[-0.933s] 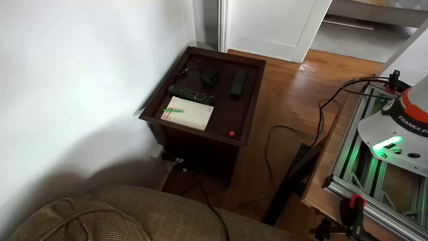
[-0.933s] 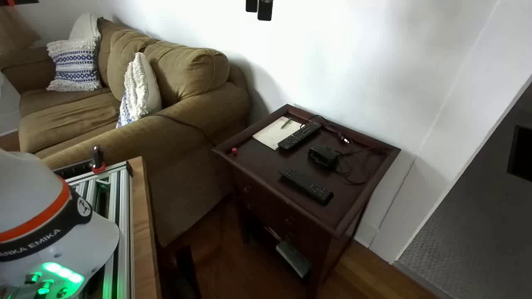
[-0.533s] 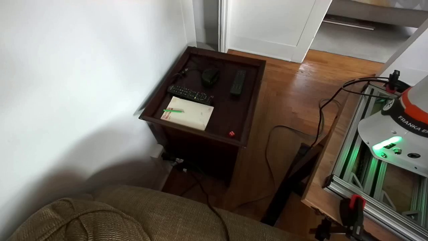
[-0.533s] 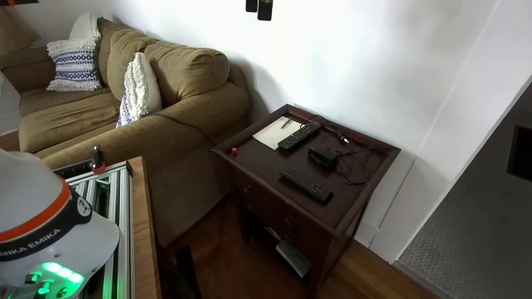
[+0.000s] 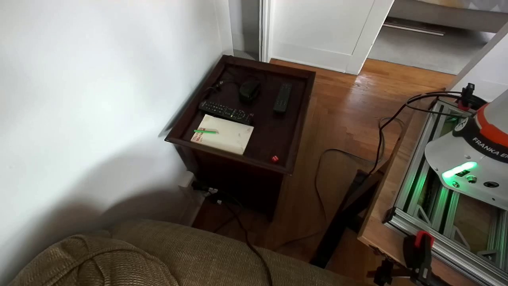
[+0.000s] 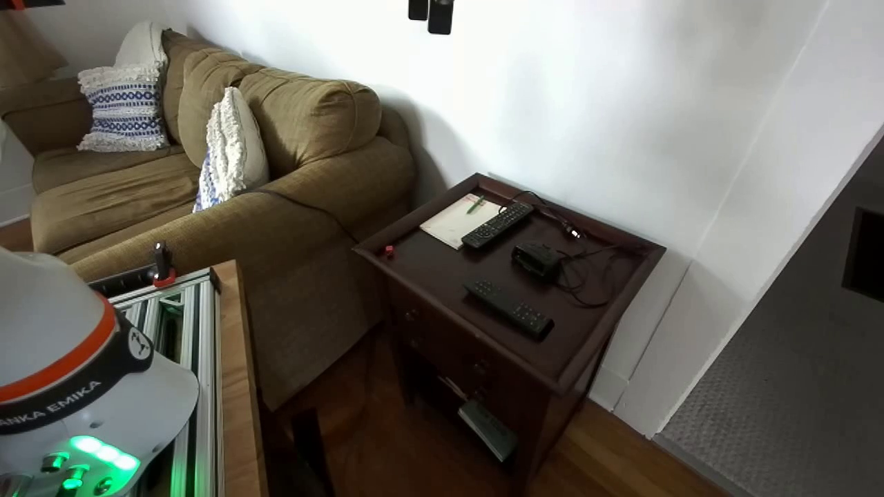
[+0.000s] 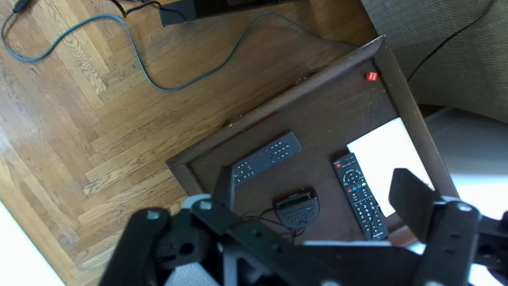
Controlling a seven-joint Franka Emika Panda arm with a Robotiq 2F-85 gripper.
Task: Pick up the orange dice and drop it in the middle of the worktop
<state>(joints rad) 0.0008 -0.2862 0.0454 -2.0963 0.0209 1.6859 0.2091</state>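
Gripper (image 7: 314, 182) wide in the wrist view, fingers (image 7: 412, 198) well apart. Dice (image 7: 371, 76) on the table (image 7: 337, 113), upper right of the frame, near the corner; contact with the rim (image 7: 393, 79) cannot be told. One finger hides an end of a remote (image 7: 272, 157); the other overlaps the washed-out paper (image 7: 391, 159). In an exterior view, the fingertips (image 6: 440, 19) are cut off by the top edge.

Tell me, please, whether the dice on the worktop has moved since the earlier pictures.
No: in both exterior views, the dice sits in the same place near a corner of the worktop, with no visible shift.
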